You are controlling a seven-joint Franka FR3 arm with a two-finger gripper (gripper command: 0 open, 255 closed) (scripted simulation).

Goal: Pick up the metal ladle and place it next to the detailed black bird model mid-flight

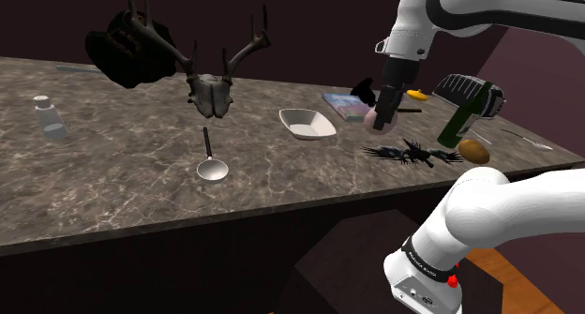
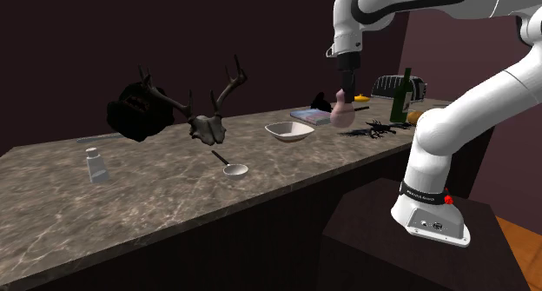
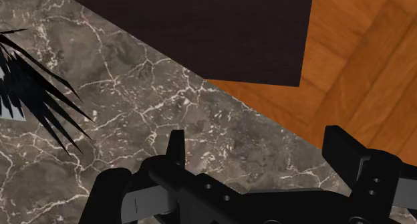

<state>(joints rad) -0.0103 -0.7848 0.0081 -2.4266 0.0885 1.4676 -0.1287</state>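
Lying flat on the marble table (image 1: 112, 176), the ladle (image 1: 211, 160) sits just in front of the antlered skull (image 1: 211, 95), well apart from the black bird (image 1: 408, 154). It looks stiff, light and probably slick, with a thin dark handle ending in a round, shiny grey bowl. Mid-handle seems the surest hold. The gripper (image 1: 384, 112) hangs near the bird, fingers spread wide, empty.

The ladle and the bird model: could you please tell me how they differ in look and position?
The ladle is silvery and smooth, the bird black and spiky. The ladle lies mid-counter, the bird toward the shoulder view's right. Both rest on the veined counter, unheld.
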